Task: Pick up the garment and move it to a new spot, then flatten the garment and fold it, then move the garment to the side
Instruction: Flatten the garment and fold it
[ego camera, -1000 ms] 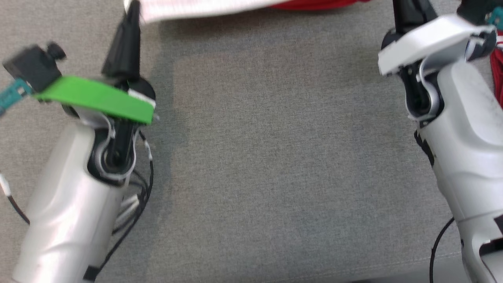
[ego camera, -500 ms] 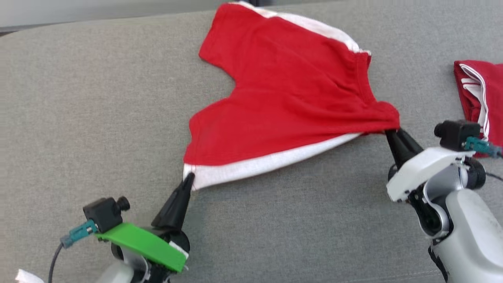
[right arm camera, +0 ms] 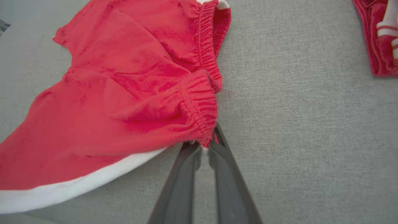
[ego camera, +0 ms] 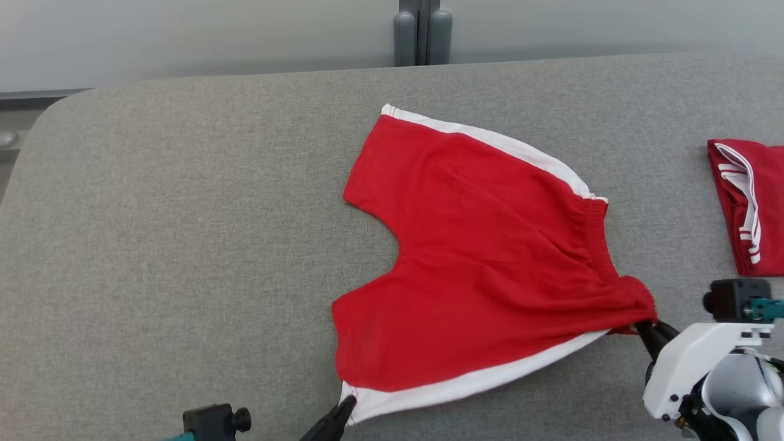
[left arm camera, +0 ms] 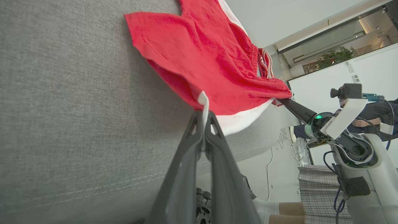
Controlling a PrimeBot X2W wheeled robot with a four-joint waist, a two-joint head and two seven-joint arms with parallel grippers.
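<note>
The garment (ego camera: 478, 263) is a pair of red shorts with white side stripes, spread on the grey padded table (ego camera: 184, 245). My left gripper (ego camera: 348, 403) is shut on the white-striped corner of the near leg hem, at the bottom of the head view. In the left wrist view that gripper (left arm camera: 204, 114) pinches the white edge of the garment (left arm camera: 211, 62). My right gripper (ego camera: 643, 327) is shut on the near end of the elastic waistband. The right wrist view has the right gripper (right arm camera: 203, 146) clamped on the gathered waistband of the garment (right arm camera: 124, 93).
A second red garment (ego camera: 750, 202) with white stripes lies folded at the table's right edge, also the red bundle (right arm camera: 381, 37) in the right wrist view. A person's legs (left arm camera: 279, 208) stand beyond the table's near edge. Bare grey surface stretches left of the shorts.
The head camera has tilted up, so the whole picture shifted down and the full shorts and table back edge came into view. Both grippers keep their hold on the shorts.
</note>
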